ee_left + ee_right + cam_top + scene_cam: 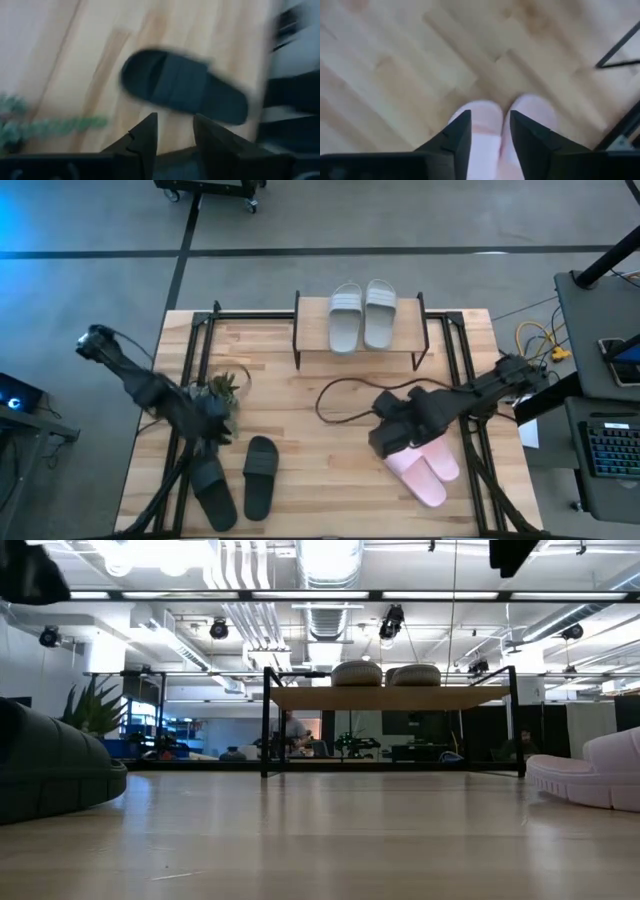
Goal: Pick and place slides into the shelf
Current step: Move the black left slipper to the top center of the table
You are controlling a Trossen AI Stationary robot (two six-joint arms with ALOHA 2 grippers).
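A light wooden table (300, 410) carries a small shelf (360, 358) at its far edge. Two grey slides (362, 315) lie side by side on the shelf's top board. On the table itself, two black slides (240, 480) lie near the front left, two pink slides (425, 472) near the front right, and a dark cable (340, 395) loops across the middle.

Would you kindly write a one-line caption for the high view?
Grey slides sit atop the shelf; left gripper nears the black slides, right gripper over the pink slides.
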